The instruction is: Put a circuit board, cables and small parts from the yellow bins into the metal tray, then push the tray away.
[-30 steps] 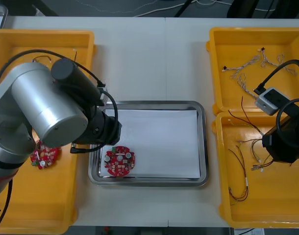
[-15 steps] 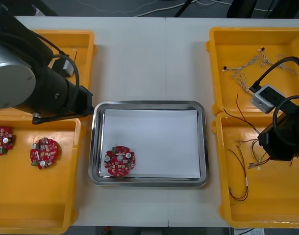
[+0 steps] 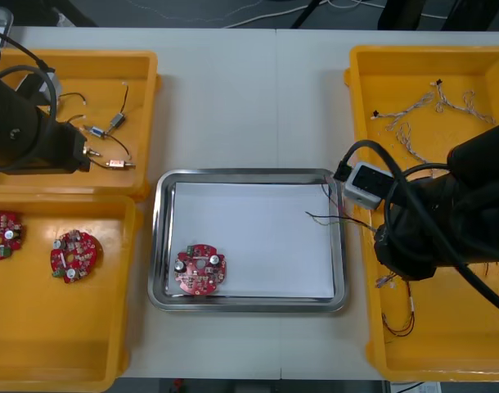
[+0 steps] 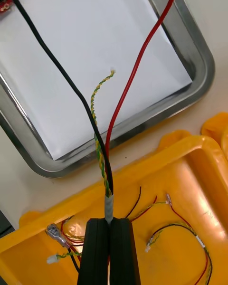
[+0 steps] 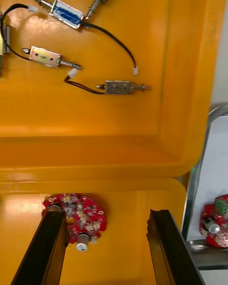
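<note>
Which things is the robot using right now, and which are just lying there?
In use: tray; board in it; cables, held by the right gripper beside it.
Lying about: spare boards, small metal parts and loose cables in the bins. Left gripper: open, moving above the left bins.

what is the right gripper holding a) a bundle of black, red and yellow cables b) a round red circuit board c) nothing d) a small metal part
a: the right gripper is shut on a bundle of black, red and yellow cables reaching over the white-lined metal tray.
</note>
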Robot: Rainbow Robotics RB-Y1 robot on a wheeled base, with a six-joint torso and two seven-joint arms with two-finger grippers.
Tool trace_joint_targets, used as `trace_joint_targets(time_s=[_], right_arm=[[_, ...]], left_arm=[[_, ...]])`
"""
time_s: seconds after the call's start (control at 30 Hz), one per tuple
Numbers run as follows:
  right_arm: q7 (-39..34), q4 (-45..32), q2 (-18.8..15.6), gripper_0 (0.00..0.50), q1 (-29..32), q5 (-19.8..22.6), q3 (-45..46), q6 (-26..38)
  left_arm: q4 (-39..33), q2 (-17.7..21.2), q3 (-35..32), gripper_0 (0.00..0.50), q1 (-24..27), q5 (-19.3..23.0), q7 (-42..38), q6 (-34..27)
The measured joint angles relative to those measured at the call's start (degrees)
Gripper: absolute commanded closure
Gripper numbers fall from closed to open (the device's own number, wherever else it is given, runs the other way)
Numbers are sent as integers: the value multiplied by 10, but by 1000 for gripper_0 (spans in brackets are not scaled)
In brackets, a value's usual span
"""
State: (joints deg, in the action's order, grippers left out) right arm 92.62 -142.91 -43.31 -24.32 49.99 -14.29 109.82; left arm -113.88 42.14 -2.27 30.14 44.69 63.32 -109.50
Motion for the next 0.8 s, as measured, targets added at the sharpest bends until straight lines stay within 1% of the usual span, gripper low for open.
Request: trace_joint_targets(time_s=[0.13,0.23,0.37,0.47,0.57,0.8], right_arm=[[3,0,0,500,-30,-26,-60,-3],[7,2,0,500,-56,-39,-112,-24],[11,20,-1,500,-93,-44,-175,-60],[36,47,-1,500,-122,-46,-219,-90],[52,73,1,500,-150,-54,-262,-106],[60,130,15,500,-206,-99,-357,-130]], left_arm=[[42,13,-5,0,0,-3,3,29],[72,20,-11,0,0,-6,3,60],[97,23,-23,0,0,-13,4,104],[110,25,-26,0,0,-19,5,134],[117,25,-26,0,0,-25,5,143],[118,25,-26,0,0,-28,10,144]])
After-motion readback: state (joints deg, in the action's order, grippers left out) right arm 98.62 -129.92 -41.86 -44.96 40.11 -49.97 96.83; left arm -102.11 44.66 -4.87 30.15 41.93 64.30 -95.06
